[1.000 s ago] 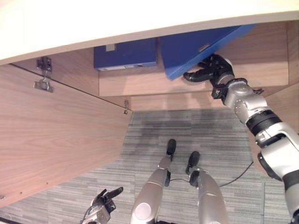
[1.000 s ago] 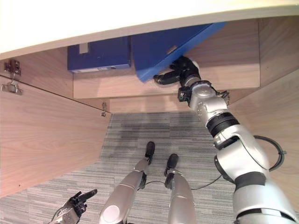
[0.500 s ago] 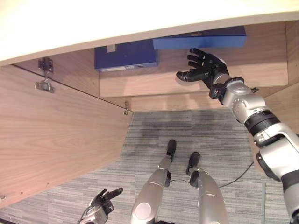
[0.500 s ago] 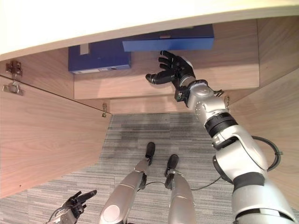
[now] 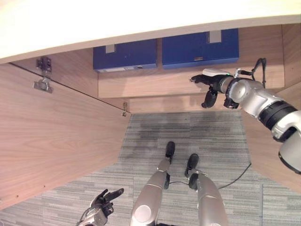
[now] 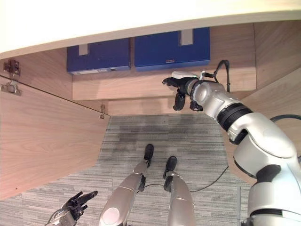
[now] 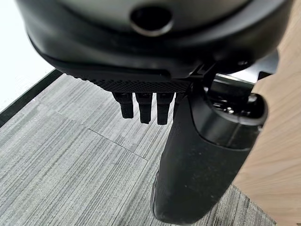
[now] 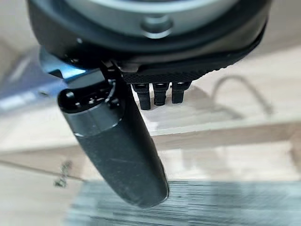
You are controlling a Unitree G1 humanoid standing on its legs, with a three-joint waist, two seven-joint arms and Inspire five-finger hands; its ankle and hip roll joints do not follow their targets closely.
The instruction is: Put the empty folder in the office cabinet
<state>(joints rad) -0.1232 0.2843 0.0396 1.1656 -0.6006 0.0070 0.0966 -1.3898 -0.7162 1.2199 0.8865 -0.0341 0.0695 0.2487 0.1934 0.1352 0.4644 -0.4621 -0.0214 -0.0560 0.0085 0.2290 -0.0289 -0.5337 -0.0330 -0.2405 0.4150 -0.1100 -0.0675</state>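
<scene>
The blue folder [image 5: 200, 48] lies in the wooden cabinet [image 5: 155, 85], flat on the shelf, right beside a second blue folder [image 5: 125, 55]. My right hand [image 5: 212, 84] hovers just in front of the shelf's edge, below the folder and apart from it. It is open and holds nothing, with its fingers [image 8: 160, 94] relaxed and its thumb [image 8: 117, 146] free. My left hand [image 5: 102, 206] hangs low by the floor, open and idle, its fingers [image 7: 143, 106] straight.
The cabinet's open wooden door [image 5: 56, 141] swings out on the left, with metal hinges [image 5: 42, 84] on it. A second wooden panel [image 5: 268, 155] stands on the right. A pale worktop [image 5: 117, 23] overhangs the cabinet. Grey carpet [image 5: 211, 136] covers the floor.
The folder went from tilted in my right hand to lying flat on the shelf beside the other one. My right hand let go and drew back down and out.
</scene>
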